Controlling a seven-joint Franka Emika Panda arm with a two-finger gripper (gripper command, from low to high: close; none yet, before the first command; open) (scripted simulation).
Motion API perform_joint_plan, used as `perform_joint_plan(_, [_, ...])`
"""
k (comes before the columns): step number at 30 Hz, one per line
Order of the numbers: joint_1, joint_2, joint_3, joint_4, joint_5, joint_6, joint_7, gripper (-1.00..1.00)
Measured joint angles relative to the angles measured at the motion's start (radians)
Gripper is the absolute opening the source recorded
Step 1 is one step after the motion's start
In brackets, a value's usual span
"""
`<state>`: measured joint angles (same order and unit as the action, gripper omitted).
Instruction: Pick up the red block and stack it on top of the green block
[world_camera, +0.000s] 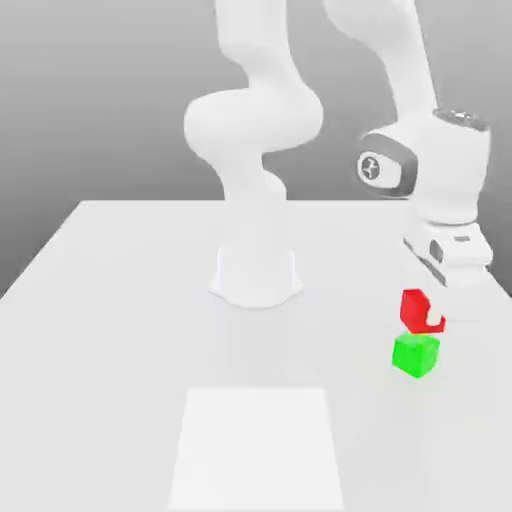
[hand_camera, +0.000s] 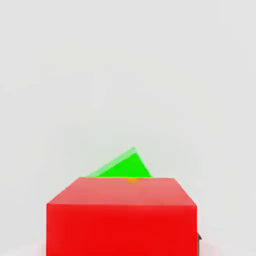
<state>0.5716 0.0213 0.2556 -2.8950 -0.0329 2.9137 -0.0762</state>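
The red block (world_camera: 411, 304) hangs just above the green block (world_camera: 415, 355), which rests on the white table (world_camera: 120, 300) toward the exterior view's right. My gripper (world_camera: 425, 312) comes down from above and is shut on the red block, and a white finger covers part of it. In the hand view the red block (hand_camera: 120, 215) looms large and close. A corner of the green block (hand_camera: 122, 166) pokes out from behind it. The two blocks look very close together, and I cannot tell whether they touch.
The arm's white base (world_camera: 256, 275) stands at the middle of the table. A paler white rectangle (world_camera: 255, 450) is marked on the surface toward the front. The table's edge at the exterior view's right runs close to the blocks.
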Motion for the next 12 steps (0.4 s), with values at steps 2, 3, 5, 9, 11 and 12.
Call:
perform_joint_plan(2, [-0.005,0.0,0.0,0.0,0.0,0.0,0.0,1.0])
perform_joint_plan(3, [-0.005,0.0,0.0,0.0,0.0,0.0,0.0,1.0])
perform_joint_plan(5, [-0.005,0.0,0.0,0.0,0.0,0.0,0.0,1.0])
perform_joint_plan(9, [0.02,-0.05,-0.003,-0.002,0.047,-0.044,-0.033,1.0])
perform_joint_plan(11, [0.041,-0.118,-0.016,-0.004,0.088,-0.109,-0.061,1.0])
perform_joint_plan(12, [0.051,-0.153,-0.022,-0.006,0.106,-0.143,-0.074,1.0])
